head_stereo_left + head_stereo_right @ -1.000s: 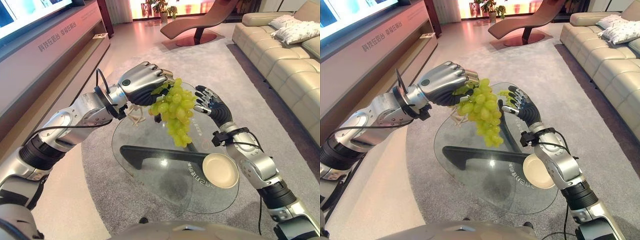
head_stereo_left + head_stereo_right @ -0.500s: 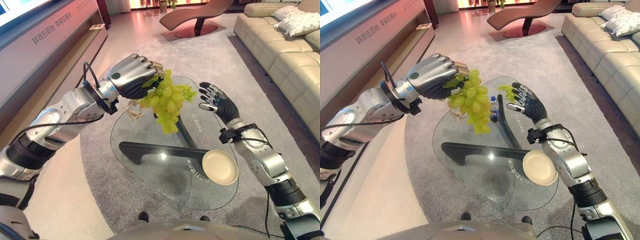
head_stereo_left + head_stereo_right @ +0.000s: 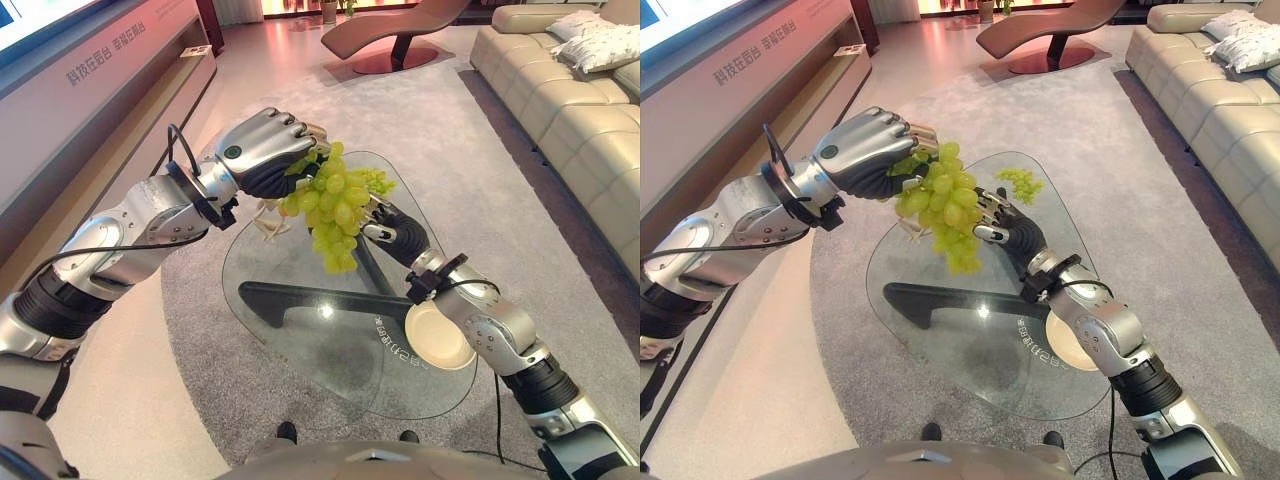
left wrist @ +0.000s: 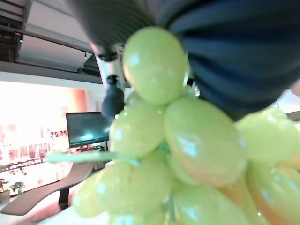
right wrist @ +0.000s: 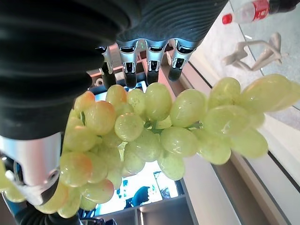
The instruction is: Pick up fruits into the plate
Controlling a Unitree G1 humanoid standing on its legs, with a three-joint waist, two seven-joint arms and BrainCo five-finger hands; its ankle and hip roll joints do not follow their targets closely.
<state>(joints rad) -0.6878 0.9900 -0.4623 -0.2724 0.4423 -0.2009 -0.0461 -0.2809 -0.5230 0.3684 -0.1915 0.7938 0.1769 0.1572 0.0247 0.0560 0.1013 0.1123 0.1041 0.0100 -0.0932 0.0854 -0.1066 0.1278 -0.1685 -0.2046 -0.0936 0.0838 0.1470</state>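
Note:
My left hand (image 3: 262, 150) is shut on the stem end of a big bunch of green grapes (image 3: 335, 215), which hangs above the far half of the round glass table (image 3: 300, 345). My right hand (image 3: 395, 232) is open, its straight fingers (image 5: 150, 58) right against the bunch from the right side. In the left wrist view the grapes (image 4: 178, 140) hang just past the hand. A cream plate (image 3: 437, 335) lies bare at the table's near right edge. A second small bunch of grapes (image 3: 1018, 183) rests on the far side of the table.
A white figurine (image 3: 265, 222) stands on the table under my left hand. The black table base (image 3: 300, 300) shows through the glass. A beige sofa (image 3: 590, 130) runs along the right, a low wall bench (image 3: 90, 110) along the left, a lounge chair (image 3: 390, 30) beyond.
My right hand has swung left from open air over the table's far right and now lies against the hanging bunch. The left hand and grapes have barely moved.

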